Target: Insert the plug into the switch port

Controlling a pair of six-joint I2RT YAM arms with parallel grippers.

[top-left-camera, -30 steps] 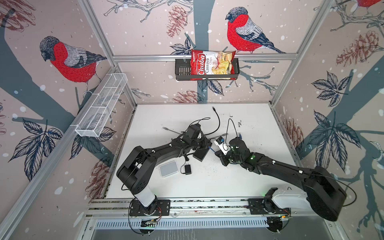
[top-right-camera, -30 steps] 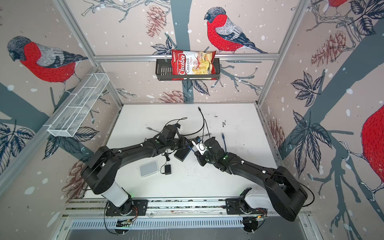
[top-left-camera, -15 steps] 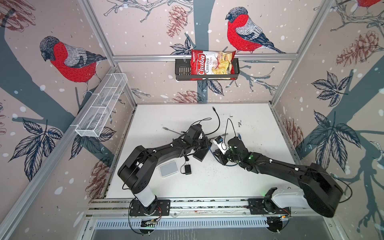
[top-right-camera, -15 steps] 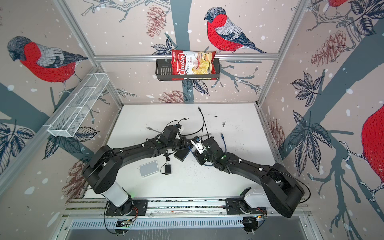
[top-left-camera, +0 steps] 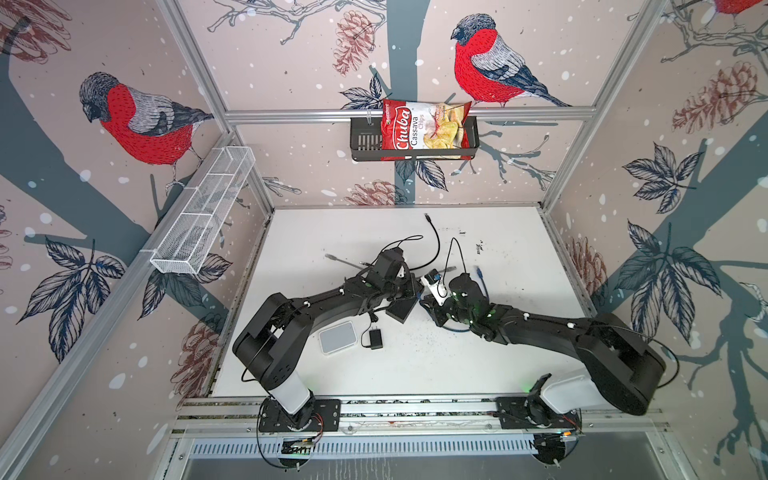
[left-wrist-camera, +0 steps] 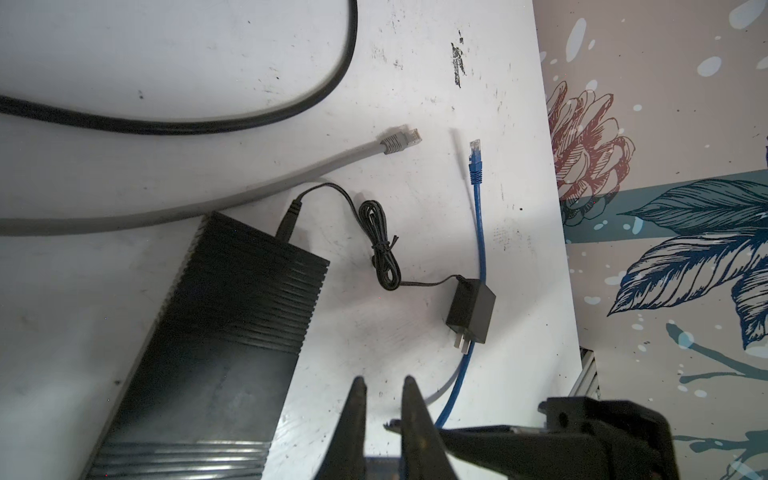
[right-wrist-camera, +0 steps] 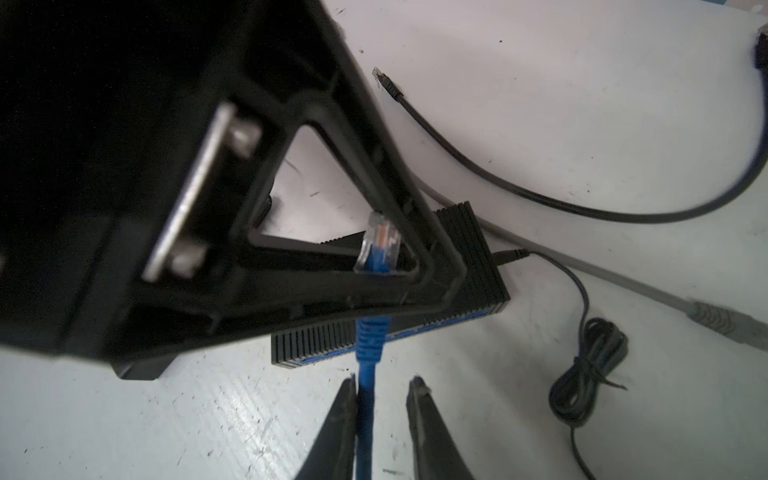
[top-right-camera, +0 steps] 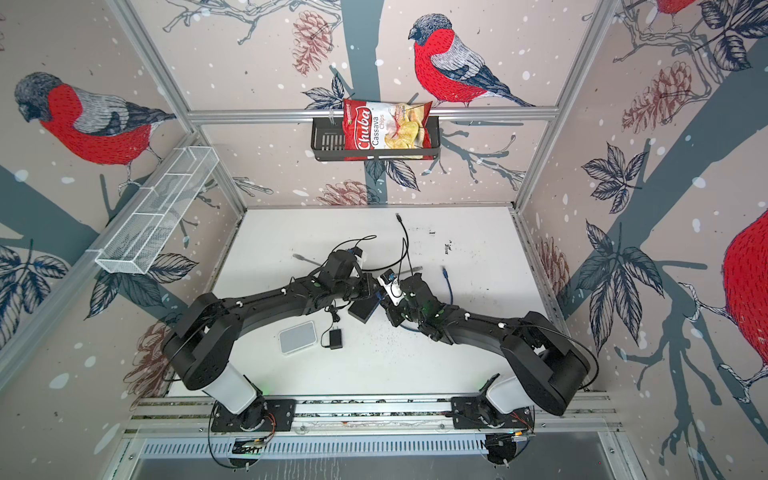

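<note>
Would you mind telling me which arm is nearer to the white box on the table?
Left. The left arm passes close along the far side of the white box; the right arm reaches in from the right and ends short of the black adapter.

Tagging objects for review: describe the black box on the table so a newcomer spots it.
On the white table, look where the left arm and right arm meet. The black box lies there, ribbed, bigger than the small black adapter and darker than the pale grey box.
</note>
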